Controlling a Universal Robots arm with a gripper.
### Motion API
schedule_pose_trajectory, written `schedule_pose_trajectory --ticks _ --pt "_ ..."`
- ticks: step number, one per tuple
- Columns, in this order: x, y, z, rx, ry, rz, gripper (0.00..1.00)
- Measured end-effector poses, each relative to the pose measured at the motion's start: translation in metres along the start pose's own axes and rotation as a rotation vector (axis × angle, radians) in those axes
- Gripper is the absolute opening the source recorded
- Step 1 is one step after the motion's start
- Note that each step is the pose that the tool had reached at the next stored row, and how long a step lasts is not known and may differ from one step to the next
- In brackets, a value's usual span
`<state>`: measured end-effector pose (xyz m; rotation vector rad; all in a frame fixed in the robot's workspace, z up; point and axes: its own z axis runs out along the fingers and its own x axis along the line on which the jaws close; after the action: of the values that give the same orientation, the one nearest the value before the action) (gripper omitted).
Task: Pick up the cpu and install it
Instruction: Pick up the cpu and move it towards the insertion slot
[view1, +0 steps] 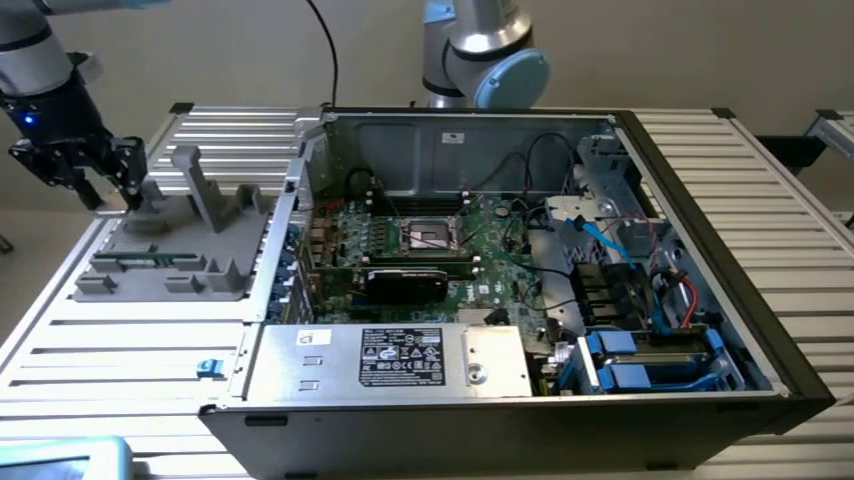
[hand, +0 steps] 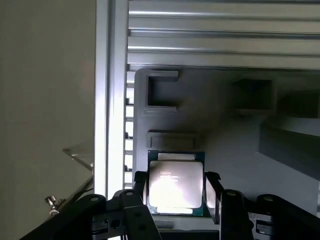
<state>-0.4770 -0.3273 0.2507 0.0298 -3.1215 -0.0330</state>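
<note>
The cpu (hand: 176, 182), a flat square chip with a shiny silver top and green edge, sits between my gripper's (hand: 176, 197) two black fingers (hand: 141, 187), which press against its opposite edges. Just below it lies the grey parts tray (hand: 220, 145). In the exterior view my gripper (view1: 114, 195) hangs over the tray's (view1: 180, 255) far corner at that view's left, well apart from the open computer case (view1: 534, 250). The bare cpu socket (view1: 430, 235) lies in the middle of the green motherboard.
The tray carries tall grey posts (view1: 200, 190) and a green memory stick (view1: 140, 258). A black card (view1: 407, 282) sits just in front of the socket. Cables and blue drive bays (view1: 627, 350) crowd the case on the exterior view's right. Another robot arm base (view1: 481, 60) stands behind the case.
</note>
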Motion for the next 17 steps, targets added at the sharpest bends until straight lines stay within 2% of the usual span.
schedule_pose_trajectory --ticks 17 --pt "-0.009 0.0014 -0.0773 0.0 0.0003 0.0 0.55"
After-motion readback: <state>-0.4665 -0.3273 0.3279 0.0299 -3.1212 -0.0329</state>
